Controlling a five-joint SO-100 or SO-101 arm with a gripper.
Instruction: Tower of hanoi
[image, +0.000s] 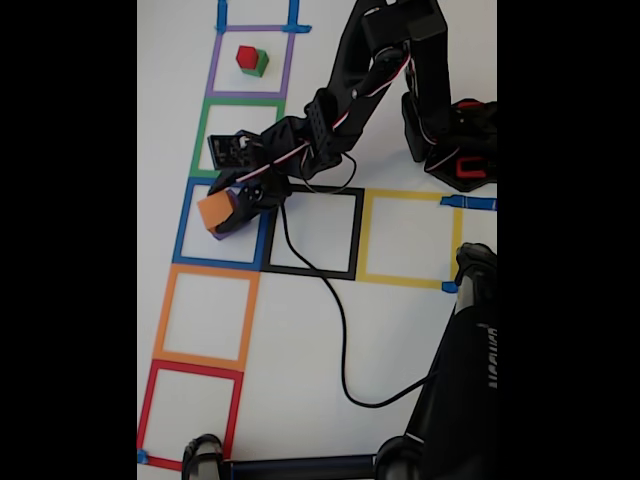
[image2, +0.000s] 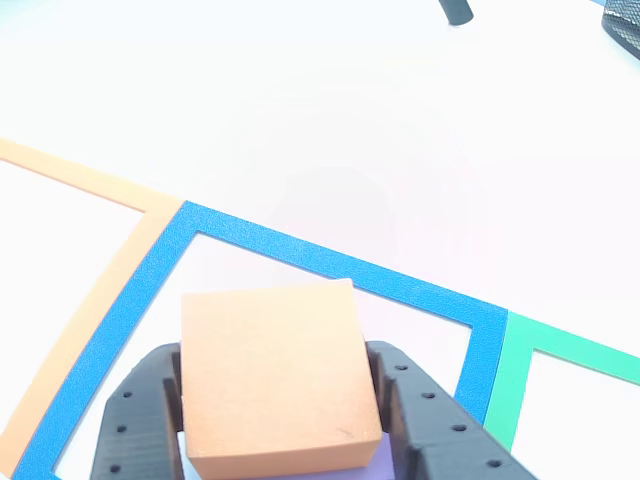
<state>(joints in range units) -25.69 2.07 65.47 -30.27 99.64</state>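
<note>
In the fixed view my gripper (image: 226, 212) reaches into the blue tape square (image: 186, 235) and is shut on the orange cube (image: 215, 209). In the other view the orange cube (image2: 278, 378) sits between both black fingers (image2: 135, 405) of my gripper (image2: 275, 365). A sliver of the purple cube (image2: 388, 458) shows right under it; whether the two touch is unclear. The small red cube (image: 246, 56) rests on the green cube (image: 261, 66) inside the purple tape square (image: 213, 70) at the top.
Tape squares run in a column: purple, green (image: 203, 135), blue, orange (image: 160, 320), red (image: 148, 410). Black (image: 355, 235) and yellow (image: 455, 240) squares lie to the right. A black cable (image: 340, 330) trails across the table. The arm base (image: 460, 150) and a dark stand (image: 465, 370) occupy the right side.
</note>
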